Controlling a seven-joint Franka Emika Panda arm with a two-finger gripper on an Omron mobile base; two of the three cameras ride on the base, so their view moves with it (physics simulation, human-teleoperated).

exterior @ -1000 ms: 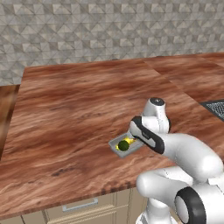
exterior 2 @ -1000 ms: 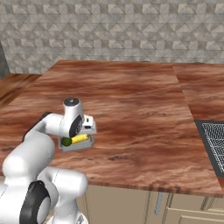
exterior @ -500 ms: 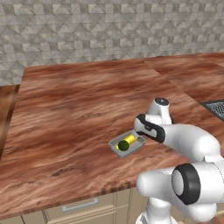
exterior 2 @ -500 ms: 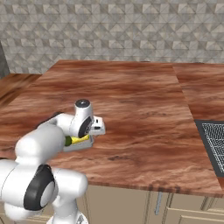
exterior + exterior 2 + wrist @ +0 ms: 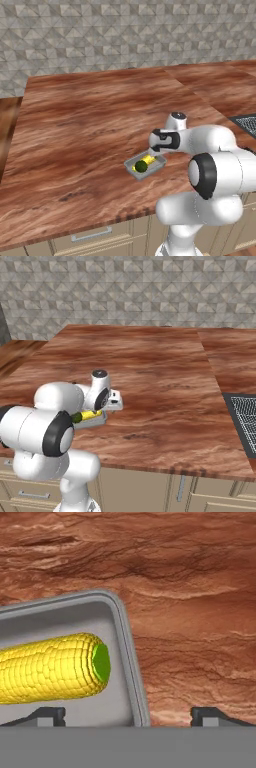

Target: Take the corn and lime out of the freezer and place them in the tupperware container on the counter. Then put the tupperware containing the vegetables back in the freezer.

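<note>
The pincer (image 5: 128, 712) gapes wide astride the tupperware container's (image 5: 131, 657) rim, bare counter (image 5: 200, 612) beyond.

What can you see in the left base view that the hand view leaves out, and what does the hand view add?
The left base view alone shows the lime lying beside the corn in the tupperware container, along with the stone wall and a drawer handle. The hand view alone shows the corn's green end, its kernels, and the open gripper straddling the container's rim. Both show corn, container and the wooden counter.
</note>
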